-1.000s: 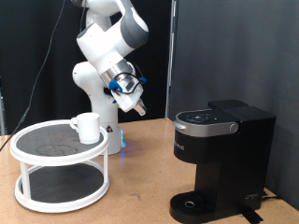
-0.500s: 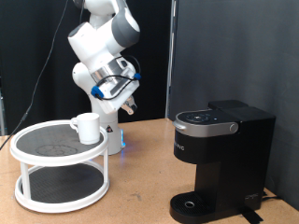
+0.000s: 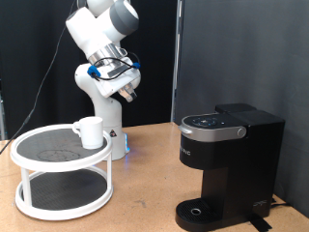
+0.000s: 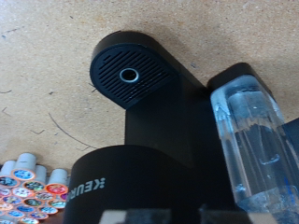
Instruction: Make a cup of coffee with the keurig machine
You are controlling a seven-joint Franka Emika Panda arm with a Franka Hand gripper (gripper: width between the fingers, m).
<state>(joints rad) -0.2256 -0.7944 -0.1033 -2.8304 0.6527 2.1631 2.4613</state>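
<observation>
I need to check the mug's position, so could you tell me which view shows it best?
The exterior view: the mug stands on the white two-tier stand's upper shelf. The wrist view misses it, showing the coffee maker and a pile of coffee pods from above.

A black curtain hangs behind the wooden table.

A robotics lab: black curtains back a bare wooden table, where a white robot arm is mounted beside a white two-tier rack.
</observation>
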